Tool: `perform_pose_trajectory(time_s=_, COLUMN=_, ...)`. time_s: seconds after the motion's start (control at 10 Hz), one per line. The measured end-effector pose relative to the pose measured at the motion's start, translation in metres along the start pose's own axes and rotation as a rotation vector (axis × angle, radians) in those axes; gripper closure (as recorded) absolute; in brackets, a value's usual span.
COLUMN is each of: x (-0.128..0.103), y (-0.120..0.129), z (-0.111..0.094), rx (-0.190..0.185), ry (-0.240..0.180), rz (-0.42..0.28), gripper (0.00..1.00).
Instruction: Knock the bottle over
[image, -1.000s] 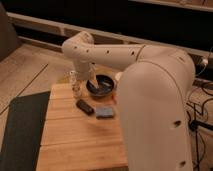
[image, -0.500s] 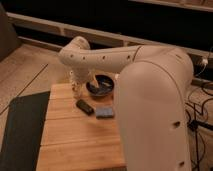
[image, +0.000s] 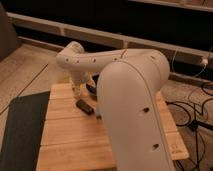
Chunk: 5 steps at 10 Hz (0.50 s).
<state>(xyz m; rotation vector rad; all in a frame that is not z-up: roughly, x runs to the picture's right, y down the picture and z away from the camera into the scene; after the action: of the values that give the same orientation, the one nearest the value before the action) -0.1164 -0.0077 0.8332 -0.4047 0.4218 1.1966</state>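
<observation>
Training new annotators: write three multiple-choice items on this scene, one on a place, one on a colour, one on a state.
1. Where is the gripper?
A over the table's far left corner; B over its near edge; C off its right side.
2. What colour is the arm?
A black; B white; C red.
3. How is the block?
A standing on end; B lying flat; C held aloft.

Answers: 1 A, it hangs from the wrist above that far corner. 2 B, the whole shell is white. 3 B, it rests flat on the wood, just in front of the gripper.
</observation>
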Motion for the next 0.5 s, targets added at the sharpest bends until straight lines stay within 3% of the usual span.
perform_pose_trajectory(time_s=0.5, x=-0.03, y=0.004, z=0.043, rx=-0.085, ry=0.033, rz=0.008, gripper=0.35)
